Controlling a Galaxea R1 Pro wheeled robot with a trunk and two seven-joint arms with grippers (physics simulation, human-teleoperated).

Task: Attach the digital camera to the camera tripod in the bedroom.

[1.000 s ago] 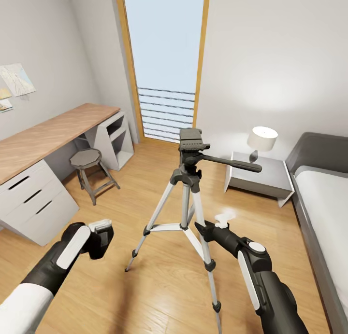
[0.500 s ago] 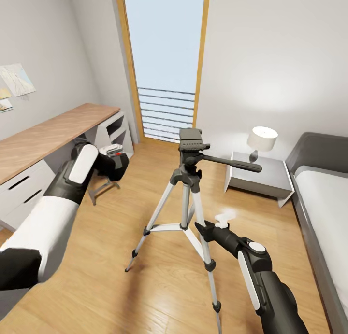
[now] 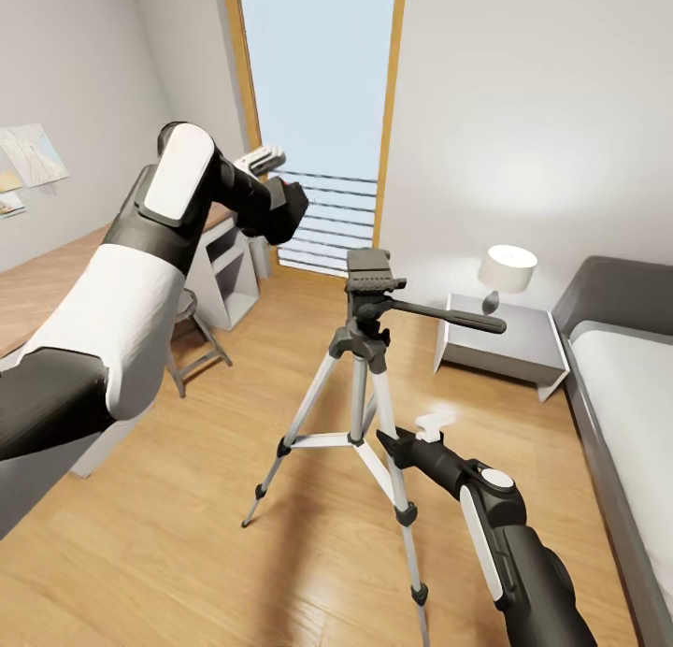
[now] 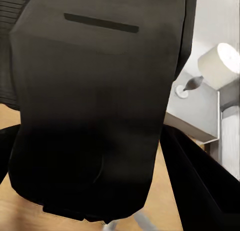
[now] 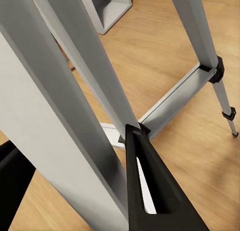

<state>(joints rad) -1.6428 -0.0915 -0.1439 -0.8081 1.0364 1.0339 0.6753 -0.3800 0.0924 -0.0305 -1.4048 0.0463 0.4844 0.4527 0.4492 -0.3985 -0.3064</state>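
Bedroom reached; tripod (image 3: 360,366) stands mid-floor, head plate bare, so mounting's left. Our left gripper (image 3: 264,181) pinches the camera (image 3: 280,209) up at 11 o'clock of the plate, apart from it. Right gripper (image 3: 428,427) by a leg at 5 o'clock; we can't tell its jaws.

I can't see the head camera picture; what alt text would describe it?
The left gripper, raised high, holds a digital camera above and left of a camera tripod on a bedroom's wood floor. The right gripper sits low beside a tripod leg.
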